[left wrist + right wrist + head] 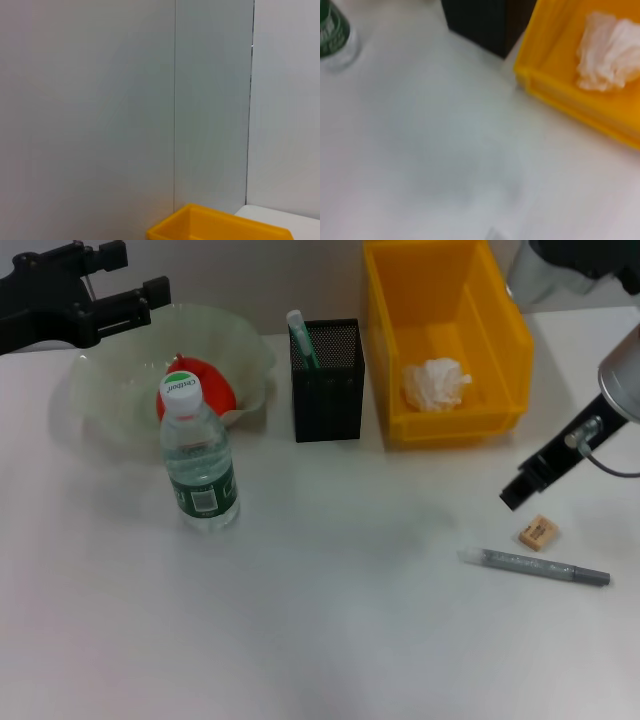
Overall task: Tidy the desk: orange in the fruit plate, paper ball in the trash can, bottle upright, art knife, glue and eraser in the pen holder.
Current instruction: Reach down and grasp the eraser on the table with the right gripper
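Yellow trash can (445,340) already holds the paper ball (436,383), so we're on the eraser (538,532), just below our right gripper (521,490), whose opening we can't make out, while the left gripper (75,295) idles.

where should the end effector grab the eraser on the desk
Grip the eraser across its two longer sides, coming straight down from above. It lies flat on the desk, slightly rotated, so turn the wrist to match. The art knife lies apart just in front, so keep the fingers off it.
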### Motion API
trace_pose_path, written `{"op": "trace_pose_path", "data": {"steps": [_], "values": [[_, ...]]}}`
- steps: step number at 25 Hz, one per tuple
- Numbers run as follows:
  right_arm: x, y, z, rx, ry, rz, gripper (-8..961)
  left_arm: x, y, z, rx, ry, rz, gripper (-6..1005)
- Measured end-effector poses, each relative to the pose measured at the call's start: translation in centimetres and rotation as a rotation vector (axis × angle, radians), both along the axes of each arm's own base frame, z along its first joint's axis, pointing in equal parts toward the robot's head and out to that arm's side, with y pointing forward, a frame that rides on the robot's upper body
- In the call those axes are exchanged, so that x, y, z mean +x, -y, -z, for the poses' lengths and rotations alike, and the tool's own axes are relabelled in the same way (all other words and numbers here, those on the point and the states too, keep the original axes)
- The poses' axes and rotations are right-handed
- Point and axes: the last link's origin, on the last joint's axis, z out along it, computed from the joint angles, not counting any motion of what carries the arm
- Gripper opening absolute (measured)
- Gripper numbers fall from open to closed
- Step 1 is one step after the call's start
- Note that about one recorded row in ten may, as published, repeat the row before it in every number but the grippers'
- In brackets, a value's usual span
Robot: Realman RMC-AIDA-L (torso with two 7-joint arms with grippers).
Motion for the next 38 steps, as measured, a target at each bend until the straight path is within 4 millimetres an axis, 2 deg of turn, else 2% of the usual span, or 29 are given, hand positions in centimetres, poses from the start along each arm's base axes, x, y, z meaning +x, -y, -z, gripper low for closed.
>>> {"op": "trace_pose_path", "data": {"steps": [16,28,38], "values": [[3.6,-0.1,0.2,-0.083,0.128,0.058,486,0.4,-0.3,0.0,0.007,-0.003,0.008,724],[3.9,-1.3,1.6,-0.134,0.165,0.043,488,0.6,-0.3,0.3,0.003,0.002,0.012,724],[4.7,-1.5,2.2,-0.154,0.168,0.047,491,0.8,-0.4,0.4,0.002,0.002,0.015,724]]}}
